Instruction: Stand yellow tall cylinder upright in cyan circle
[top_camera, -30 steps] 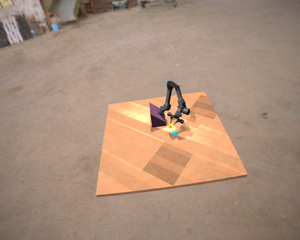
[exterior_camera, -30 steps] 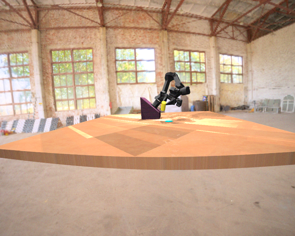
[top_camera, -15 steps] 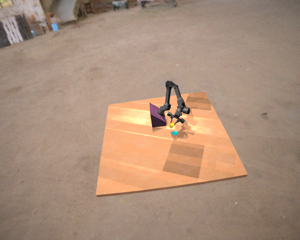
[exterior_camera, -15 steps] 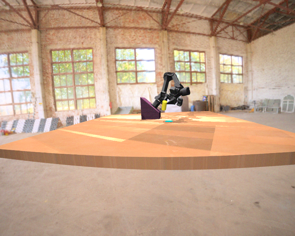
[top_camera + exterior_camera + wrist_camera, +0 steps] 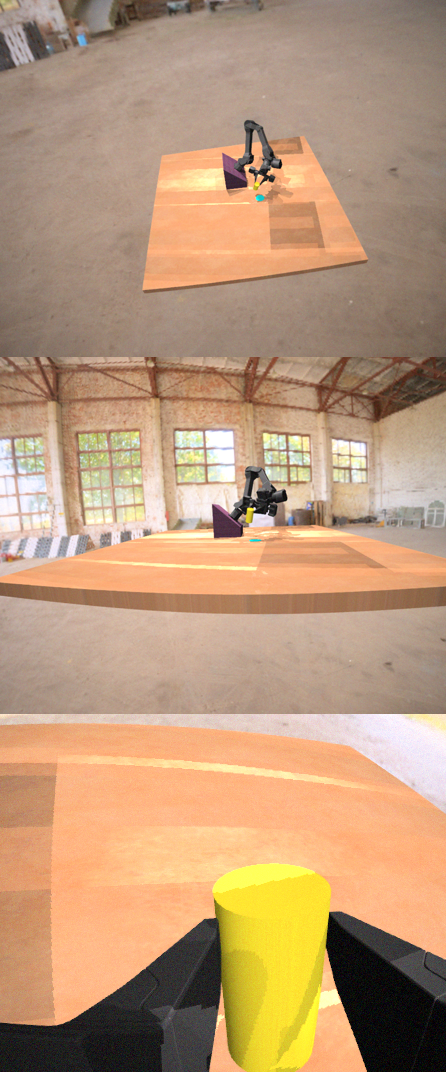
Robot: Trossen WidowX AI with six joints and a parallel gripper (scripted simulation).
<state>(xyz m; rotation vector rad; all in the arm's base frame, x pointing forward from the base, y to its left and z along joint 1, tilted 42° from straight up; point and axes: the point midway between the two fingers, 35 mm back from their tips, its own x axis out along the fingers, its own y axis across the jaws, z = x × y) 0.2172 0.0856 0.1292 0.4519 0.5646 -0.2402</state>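
Observation:
The yellow tall cylinder [image 5: 256, 185] [image 5: 249, 515] [image 5: 272, 964] is between the fingers of my gripper [image 5: 257, 184] [image 5: 272, 929], which is shut on it. In the exterior view the cylinder is close to upright, leaning slightly, and hangs in the air above the table. The cyan circle [image 5: 260, 197] [image 5: 255, 540] lies flat on the table, nearer the top and exterior views than the cylinder and a little to its right. The circle is not visible in the wrist view. The fingertips are hard to make out in the exterior view.
A dark purple wedge-shaped block [image 5: 234, 177] [image 5: 227, 524] stands on the wooden table [image 5: 208, 230] [image 5: 167, 576], just left of the cylinder and close to the arm's base. Shadows of the arm fall to the right of the circle.

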